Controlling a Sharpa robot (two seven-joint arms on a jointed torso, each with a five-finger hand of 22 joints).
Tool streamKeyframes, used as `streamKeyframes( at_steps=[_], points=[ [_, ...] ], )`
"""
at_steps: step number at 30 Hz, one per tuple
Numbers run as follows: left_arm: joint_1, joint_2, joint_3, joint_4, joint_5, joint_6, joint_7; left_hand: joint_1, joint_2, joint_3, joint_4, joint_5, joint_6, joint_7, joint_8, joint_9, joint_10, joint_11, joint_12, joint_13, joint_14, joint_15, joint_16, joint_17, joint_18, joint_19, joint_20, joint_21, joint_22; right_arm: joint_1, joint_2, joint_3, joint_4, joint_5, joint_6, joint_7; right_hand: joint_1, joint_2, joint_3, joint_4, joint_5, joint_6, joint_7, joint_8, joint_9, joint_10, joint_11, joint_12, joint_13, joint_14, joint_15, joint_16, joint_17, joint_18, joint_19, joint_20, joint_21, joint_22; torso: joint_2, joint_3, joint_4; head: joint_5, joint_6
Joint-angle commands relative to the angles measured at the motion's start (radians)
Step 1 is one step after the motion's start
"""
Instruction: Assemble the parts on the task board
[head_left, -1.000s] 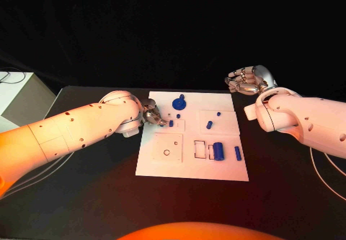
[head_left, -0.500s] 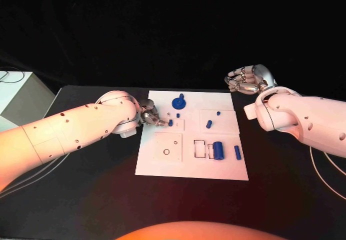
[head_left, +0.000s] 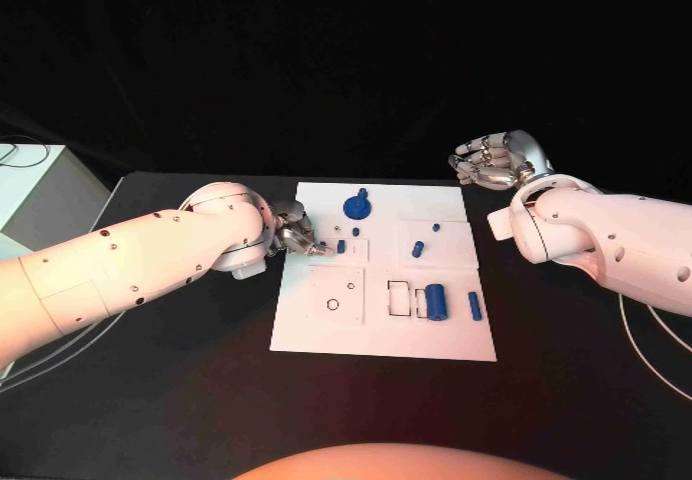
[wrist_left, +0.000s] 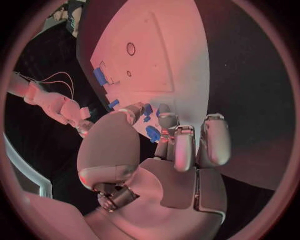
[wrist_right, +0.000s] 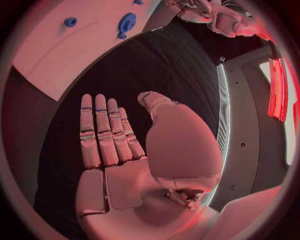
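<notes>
The white task board (head_left: 382, 330) lies mid-table. On it are a blue gear (head_left: 356, 207), four short pegs (head_left: 418, 249), a thick blue cylinder (head_left: 437, 301) and a slim peg (head_left: 476, 306). My left hand (head_left: 300, 232) hovers at the board's left edge. Its fingers (wrist_left: 176, 145) are half curled, with a gap to the thumb. A small blue peg (head_left: 342, 246) stands just off the fingertips, and I see the same peg (wrist_left: 153, 133) in the left wrist view. My right hand (head_left: 493, 160) hangs beyond the board's far right corner, with its fingers (wrist_right: 103, 130) partly curled and nothing in them.
A white box (head_left: 32, 190) stands at the table's left edge, with cables (head_left: 43, 350) trailing beside my left arm. Black table (head_left: 577, 380) surrounds the board. Empty recesses (head_left: 400, 298) sit beside the thick cylinder.
My left forearm has swung slightly lower and outward, while the hand stays at the board's left edge. The right arm has not moved.
</notes>
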Motion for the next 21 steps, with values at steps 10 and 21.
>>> streamKeyframes(
  at_steps=[10,21],
  points=[
    [-0.042,-0.064,0.067,0.086,0.069,-0.083,0.037,0.125,0.011,-0.072,0.001,0.007,-0.088,0.032,-0.007,-0.006,-0.173,0.029,-0.098,-0.183,0.037,0.033,-0.056,0.106,0.018,-0.086,0.02,-0.071,-0.108,-0.002,-0.004,0.0,0.002,-0.01,0.014,0.01,-0.004,0.005,-0.003,0.002,0.006,-0.004,0.029,-0.006,-0.002,-0.002,0.0,-0.004,-0.001,-0.01,0.003,-0.005,-0.002,0.013,-0.005,0.0,-0.001,-0.002,0.002,0.0004,-0.0008,-0.004,0.01],
    [-0.067,-0.05,0.119,0.047,0.148,-0.297,0.331,0.411,-0.037,0.22,-0.044,0.005,-0.129,0.097,-0.134,-0.233,-0.376,0.089,-0.277,-0.349,-0.269,0.092,-0.314,-0.314,0.108,-0.427,0.077,-0.401,-0.558,-0.002,-0.006,0.0,-0.004,-0.008,0.021,0.013,0.009,0.005,0.002,-0.008,0.008,-0.003,0.028,-0.007,-0.002,-0.001,-0.001,-0.005,-0.001,-0.01,0.002,-0.006,-0.005,0.014,-0.006,0.001,0.0,-0.006,0.002,0.0007,-0.0005,-0.014,0.022]
  ],
)
